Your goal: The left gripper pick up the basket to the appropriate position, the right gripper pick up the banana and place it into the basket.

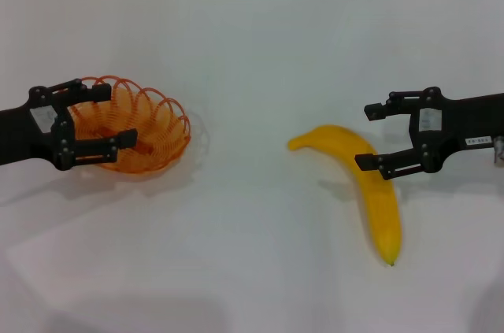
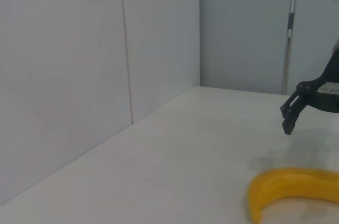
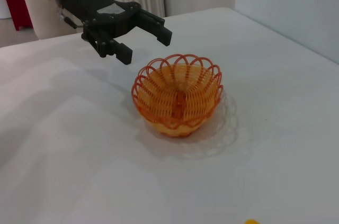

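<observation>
A: Head view, left gripper (image 1: pixel 110 118) first. Jaws spread wide, nothing clamped. One finger sits over the far rim of the basket (image 1: pixel 140 130), the other overlaps the near part of the bowl. Can't tell from this view whether either finger touches the wire.

B: Right wrist view on that?

A: It shows the left gripper (image 3: pixel 144 41) raised above and behind the basket (image 3: pixel 178 95), fingers parted, apart from the rim. The basket stands upright on the white table (image 3: pixel 275 128), centre of that frame, nothing in it.

B: Right gripper?

A: Head view, right side of frame. Right gripper (image 1: pixel 368 135) also released, jaws wide. Upper finger reaches toward frame centre, clear of the fruit. Lower finger overlaps the banana (image 1: pixel 371 186) at mid-length; contact not confirmable.

B: Banana position?

A: Lying flat on the table (image 1: pixel 252 254), right of centre, well apart from the basket at left. Curved; blunt end points toward frame centre, dark tip toward the lower edge of the frame.

B: Left wrist view add anything?

A: One end of the banana (image 2: pixel 288 189) at lower right, with one finger of the right gripper (image 2: pixel 294 110) hanging above it, a gap between them. Grey wall panels (image 2: pixel 79 75) fill the left of that frame.
</observation>
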You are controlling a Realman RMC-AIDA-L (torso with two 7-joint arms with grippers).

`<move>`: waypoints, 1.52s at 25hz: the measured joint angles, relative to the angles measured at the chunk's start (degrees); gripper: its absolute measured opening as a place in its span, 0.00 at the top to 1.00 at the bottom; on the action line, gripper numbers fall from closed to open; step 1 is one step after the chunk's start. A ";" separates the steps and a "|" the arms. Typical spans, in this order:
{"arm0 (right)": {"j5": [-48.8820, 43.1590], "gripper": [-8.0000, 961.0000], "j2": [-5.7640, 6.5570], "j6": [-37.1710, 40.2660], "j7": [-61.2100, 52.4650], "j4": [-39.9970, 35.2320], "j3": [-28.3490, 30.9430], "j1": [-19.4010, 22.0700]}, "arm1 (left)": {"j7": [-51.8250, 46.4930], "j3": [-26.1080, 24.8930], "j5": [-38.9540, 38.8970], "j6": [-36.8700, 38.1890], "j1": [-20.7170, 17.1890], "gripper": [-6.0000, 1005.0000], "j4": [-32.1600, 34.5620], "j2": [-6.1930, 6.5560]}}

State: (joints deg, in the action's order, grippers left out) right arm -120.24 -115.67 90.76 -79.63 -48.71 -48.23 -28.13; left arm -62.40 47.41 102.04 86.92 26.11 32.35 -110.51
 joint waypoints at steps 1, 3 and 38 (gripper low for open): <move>-0.02 0.09 0.00 -0.04 0.00 0.00 -0.03 0.00 | 0.00 -0.01 0.00 -0.01 0.00 0.13 0.00 -0.04; -0.05 0.09 0.00 -0.05 0.00 0.02 -0.07 0.00 | 0.01 -0.14 0.00 -0.05 0.00 0.13 0.00 -0.13; -0.77 0.09 -0.09 -0.43 0.00 0.15 -0.22 -0.17 | -49.00 -5.06 21.35 -10.87 4.88 0.15 14.86 2.91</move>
State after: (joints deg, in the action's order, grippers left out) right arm -121.01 -115.75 90.33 -79.63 -48.56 -48.46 -28.30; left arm -111.40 42.36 123.39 76.06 30.99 47.21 -107.59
